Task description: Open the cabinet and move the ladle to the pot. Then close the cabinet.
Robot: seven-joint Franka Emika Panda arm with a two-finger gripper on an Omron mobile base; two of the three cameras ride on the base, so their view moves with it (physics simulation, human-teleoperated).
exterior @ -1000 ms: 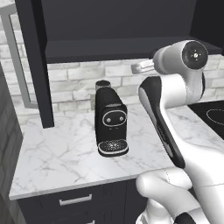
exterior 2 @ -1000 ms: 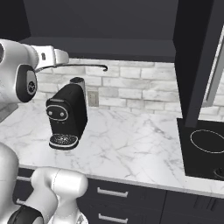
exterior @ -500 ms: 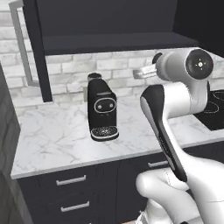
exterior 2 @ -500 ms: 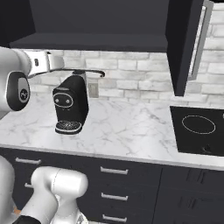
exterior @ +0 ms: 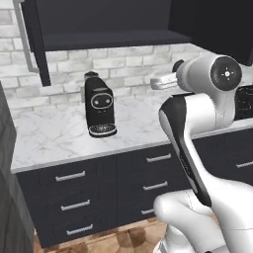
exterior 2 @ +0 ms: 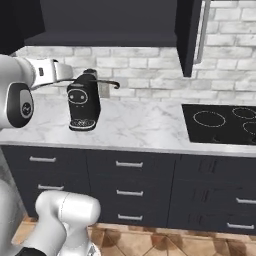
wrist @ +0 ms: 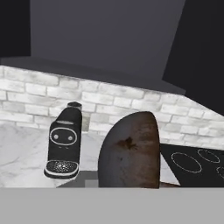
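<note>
One black coffee machine (exterior 2: 83,101) stands on the marble counter (exterior 2: 140,127). Right of it the gripper (exterior 2: 102,83) is clamped on one ladle (wrist: 128,151), dark brown with a mottled bowl, held above the counter. One cabinet (exterior 2: 188,35) hangs with both doors open; one cooktop (exterior 2: 222,122) lies rightmost.

White marble counter (exterior 2: 135,127) — a black coffee machine (exterior 2: 83,102) stands on it, cooktop (exterior 2: 220,122) set in at right.

No readable text, label or number appears anywhere.
</note>
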